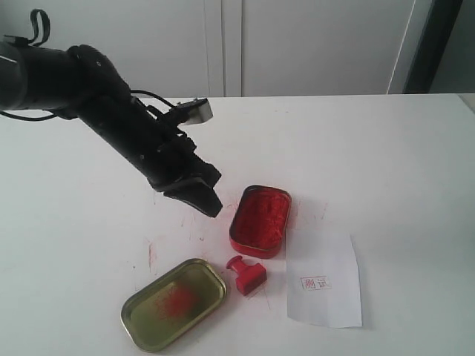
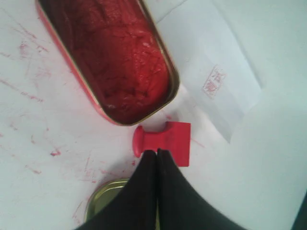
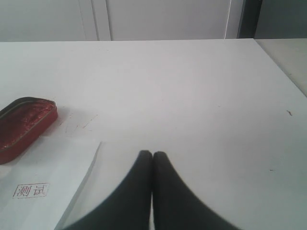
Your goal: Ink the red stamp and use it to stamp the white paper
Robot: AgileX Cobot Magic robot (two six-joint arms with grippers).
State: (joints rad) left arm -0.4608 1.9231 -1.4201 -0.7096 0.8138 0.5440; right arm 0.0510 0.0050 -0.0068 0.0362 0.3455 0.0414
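The red stamp lies on its side on the table between the gold lid and the white paper, knob toward the lid. The paper bears one red printed mark. My left gripper hangs above the table just left of the ink tin, shut with nothing between its fingers. In the left wrist view its closed tips overlap the stamp lying below, and the paper is beyond. My right gripper is shut and empty beside the paper.
The open red ink tin sits directly behind the stamp, touching the paper's corner. Its gold lid, smeared red inside, lies near the front edge. Red smudges mark the tabletop around them. White cabinet doors stand behind the table.
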